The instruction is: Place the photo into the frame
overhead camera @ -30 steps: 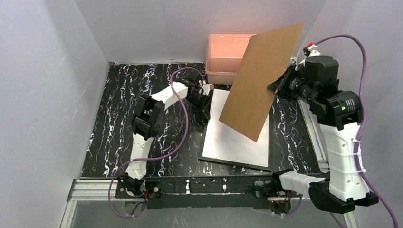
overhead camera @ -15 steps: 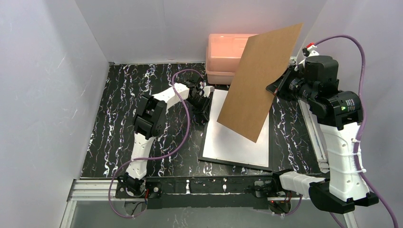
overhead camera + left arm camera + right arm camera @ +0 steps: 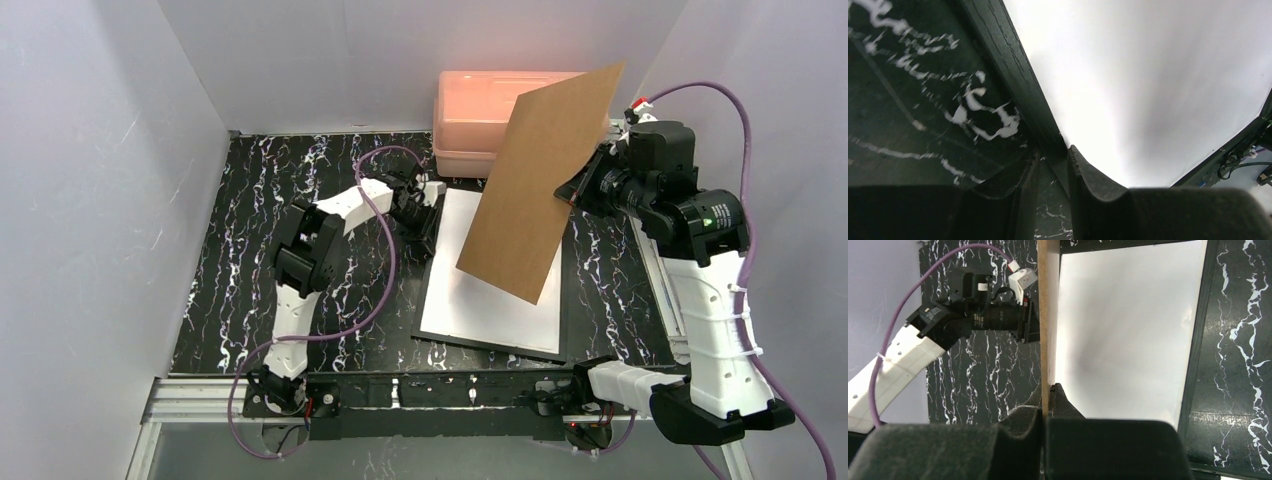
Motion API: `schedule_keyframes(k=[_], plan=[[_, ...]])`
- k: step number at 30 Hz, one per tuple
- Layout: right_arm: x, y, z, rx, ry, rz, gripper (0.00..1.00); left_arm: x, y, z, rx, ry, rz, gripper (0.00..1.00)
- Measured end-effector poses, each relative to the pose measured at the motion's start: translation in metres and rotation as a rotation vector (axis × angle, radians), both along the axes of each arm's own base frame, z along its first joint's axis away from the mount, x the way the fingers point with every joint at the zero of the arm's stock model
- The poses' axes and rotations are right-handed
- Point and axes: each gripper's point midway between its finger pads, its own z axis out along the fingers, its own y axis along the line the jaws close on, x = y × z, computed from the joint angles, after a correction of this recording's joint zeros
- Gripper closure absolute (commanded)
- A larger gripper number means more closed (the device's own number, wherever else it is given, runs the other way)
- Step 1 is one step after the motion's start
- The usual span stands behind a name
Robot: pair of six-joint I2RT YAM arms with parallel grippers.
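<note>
1. Two grippers, both closed on something.
2. Left gripper point(image 3: 1053, 151) low at the far left of the frame point(image 3: 1013, 75): jaws drawn narrow, pinching the left black rail at the fingertips, one finger on the table side, the other over the white sheet.
3. Right gripper point(image 3: 1048, 390) clamped tight on the right edge of the brown backing board point(image 3: 535, 180), with no gap to be seen; board edge-on between the fingers in the right wrist view.
4. Board up in the air and steeply tilted, high corner at the far right, low corner toward the near side, over the far right part of the frame. Cannot tell whether that low corner touches anything beneath.
5. The photo point(image 3: 480, 300) flat inside the frame, plain white back up, black rail showing along its left, near and right sides. Far right part hidden behind the board in the top view; printed side not visible.
6. Frame flat on the black marbled table point(image 3: 250, 230), right of the middle, a little skewed to the table's edges.
7. Pink box point(image 3: 478, 110) at the far edge of the table, just beyond the frame, its right end hidden behind the board.
</note>
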Motion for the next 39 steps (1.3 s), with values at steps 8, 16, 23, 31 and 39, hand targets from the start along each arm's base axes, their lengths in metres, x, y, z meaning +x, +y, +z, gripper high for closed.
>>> schedule_keyframes(k=[8, 16, 23, 31, 39], plan=[[0.0, 0.007, -0.012, 0.014, 0.03, 0.033, 0.99, -0.001, 0.043, 0.001, 0.057, -0.006, 0.071, 0.95], [0.003, 0.023, -0.036, 0.07, 0.069, 0.084, 0.99, 0.003, 0.099, 0.002, 0.096, 0.01, 0.181, 0.97], [0.007, 0.043, -0.061, 0.155, 0.12, 0.136, 0.99, 0.001, 0.16, 0.002, 0.121, 0.048, 0.321, 0.98], [0.016, 0.067, -0.067, 0.268, 0.131, 0.196, 0.99, -0.015, 0.206, 0.003, 0.121, 0.11, 0.452, 1.0], [0.037, 0.106, -0.07, 0.316, 0.112, 0.293, 0.99, -0.03, 0.221, 0.009, 0.087, 0.173, 0.531, 0.86]])
